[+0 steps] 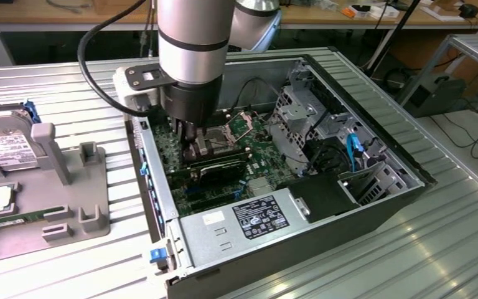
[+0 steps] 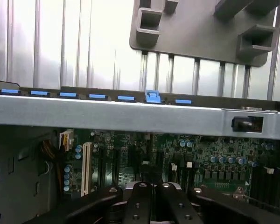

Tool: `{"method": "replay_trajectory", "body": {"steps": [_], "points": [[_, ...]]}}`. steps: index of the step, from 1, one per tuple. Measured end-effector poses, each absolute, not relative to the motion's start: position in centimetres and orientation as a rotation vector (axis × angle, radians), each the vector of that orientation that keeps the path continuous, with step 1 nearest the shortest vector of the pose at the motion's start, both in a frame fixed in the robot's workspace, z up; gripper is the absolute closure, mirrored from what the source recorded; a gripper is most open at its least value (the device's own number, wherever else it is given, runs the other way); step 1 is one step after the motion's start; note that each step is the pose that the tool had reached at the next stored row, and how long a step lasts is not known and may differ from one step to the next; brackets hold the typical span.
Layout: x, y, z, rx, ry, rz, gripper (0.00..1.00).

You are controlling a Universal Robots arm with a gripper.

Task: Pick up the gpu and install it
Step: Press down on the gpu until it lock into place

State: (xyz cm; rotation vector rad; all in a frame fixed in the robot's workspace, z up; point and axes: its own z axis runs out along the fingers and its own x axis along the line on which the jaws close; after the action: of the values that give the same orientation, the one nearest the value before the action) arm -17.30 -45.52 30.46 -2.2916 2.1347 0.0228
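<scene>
Step in hand: installation was judged under way, the gripper (image 1: 196,149) being lowered inside the open computer case (image 1: 372,112) over the motherboard (image 1: 248,128).
Claw: the fingers were closed together, as seen in the wrist view (image 2: 150,205); whether anything was pinched could not be told.
GPU: a dark card (image 1: 218,168) was seen on the motherboard just below the gripper, near the power supply (image 1: 248,218).
Next move: firm, even seating in the slot was judged to be needed.
Elsewhere: a hard drive (image 1: 7,149) was left on the grey fixture tray (image 1: 73,205).
</scene>
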Motion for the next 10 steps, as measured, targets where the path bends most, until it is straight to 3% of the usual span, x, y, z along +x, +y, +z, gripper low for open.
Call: {"method": "replay_trajectory", "body": {"steps": [10], "points": [[-19.5, -45.5, 30.5, -2.291, 2.139, 0.028, 0.89]]}}
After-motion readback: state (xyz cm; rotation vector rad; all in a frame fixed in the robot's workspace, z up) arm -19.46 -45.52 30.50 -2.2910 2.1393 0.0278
